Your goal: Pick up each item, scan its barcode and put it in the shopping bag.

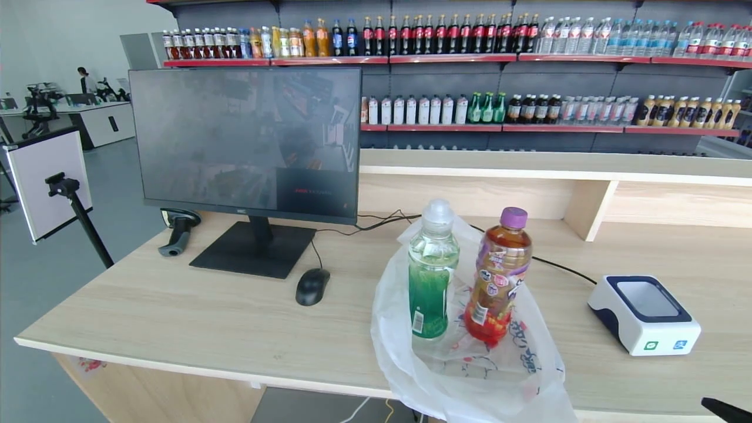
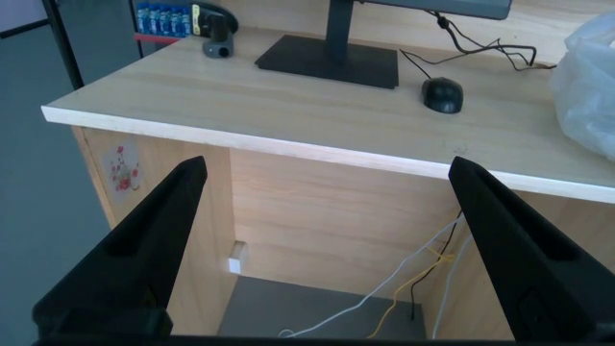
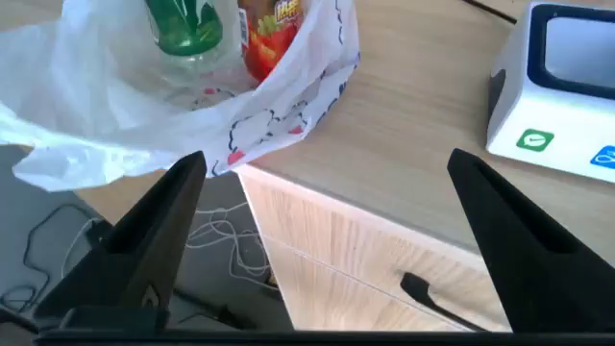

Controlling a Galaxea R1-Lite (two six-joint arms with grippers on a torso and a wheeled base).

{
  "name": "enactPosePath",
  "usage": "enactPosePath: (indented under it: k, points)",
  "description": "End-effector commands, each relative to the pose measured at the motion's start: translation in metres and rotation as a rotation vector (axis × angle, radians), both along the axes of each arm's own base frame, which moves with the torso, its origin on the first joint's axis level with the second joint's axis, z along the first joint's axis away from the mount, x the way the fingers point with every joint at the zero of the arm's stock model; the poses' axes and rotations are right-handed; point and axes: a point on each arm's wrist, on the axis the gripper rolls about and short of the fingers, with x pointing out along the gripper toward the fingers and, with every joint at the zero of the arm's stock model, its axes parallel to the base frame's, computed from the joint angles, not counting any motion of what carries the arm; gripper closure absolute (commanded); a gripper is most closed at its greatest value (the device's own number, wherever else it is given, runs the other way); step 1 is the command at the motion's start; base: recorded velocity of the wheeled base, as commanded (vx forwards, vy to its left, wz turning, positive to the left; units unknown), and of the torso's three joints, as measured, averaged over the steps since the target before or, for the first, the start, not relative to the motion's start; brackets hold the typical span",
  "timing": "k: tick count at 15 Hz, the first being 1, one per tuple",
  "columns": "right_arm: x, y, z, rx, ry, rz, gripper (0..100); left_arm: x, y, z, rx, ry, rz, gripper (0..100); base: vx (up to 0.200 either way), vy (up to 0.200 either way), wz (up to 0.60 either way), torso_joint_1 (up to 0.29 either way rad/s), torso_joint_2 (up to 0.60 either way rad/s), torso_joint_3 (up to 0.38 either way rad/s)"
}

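Observation:
A green bottle (image 1: 433, 276) (image 3: 185, 26) and an amber drink bottle with a purple cap (image 1: 498, 276) (image 3: 272, 34) stand upright side by side inside the white plastic shopping bag (image 1: 529, 358) (image 3: 96, 115) at the counter's front edge. The white and blue barcode scanner (image 1: 643, 314) (image 3: 567, 86) sits to the right of the bag. My left gripper (image 2: 327, 250) is open, in front of the counter's left front edge. My right gripper (image 3: 327, 250) is open too, held low in front of the counter between bag and scanner; one fingertip (image 1: 725, 409) shows at the bottom right.
A monitor (image 1: 247, 141) on a black stand, a black mouse (image 1: 311, 286) (image 2: 443, 94) and a handheld scanner (image 1: 176, 232) occupy the counter's left half. Cables run behind the bag. A raised wooden ledge (image 1: 552, 167) borders the back, with drink shelves beyond.

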Motion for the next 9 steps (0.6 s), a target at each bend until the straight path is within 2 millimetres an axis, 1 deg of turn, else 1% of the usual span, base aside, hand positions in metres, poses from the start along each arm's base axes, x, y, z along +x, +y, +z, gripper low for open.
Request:
enactPosePath:
  k: [1,5,7,9]
  points:
    - [-0.040,-0.024,-0.020,0.045,-0.106,0.071,0,0.000,0.000,0.000,0.000,-0.001,0.000,0,0.000,0.000,0.00,0.000,0.00,0.000]
    - [-0.048,-0.030,-0.022,0.158,-0.187,0.087,0,0.000,0.000,0.000,0.000,-0.001,0.000,0,0.000,0.000,0.00,0.000,0.00,0.000]
    - [-0.053,-0.032,-0.027,0.189,-0.240,0.186,0,0.000,0.000,0.000,0.000,-0.001,0.000,0,0.000,0.000,0.00,0.000,0.00,0.000]
    - [-0.053,-0.030,-0.029,0.111,-0.275,0.266,0,0.000,0.000,0.000,0.000,-0.001,0.000,0,0.000,0.000,0.00,0.000,0.00,0.000]
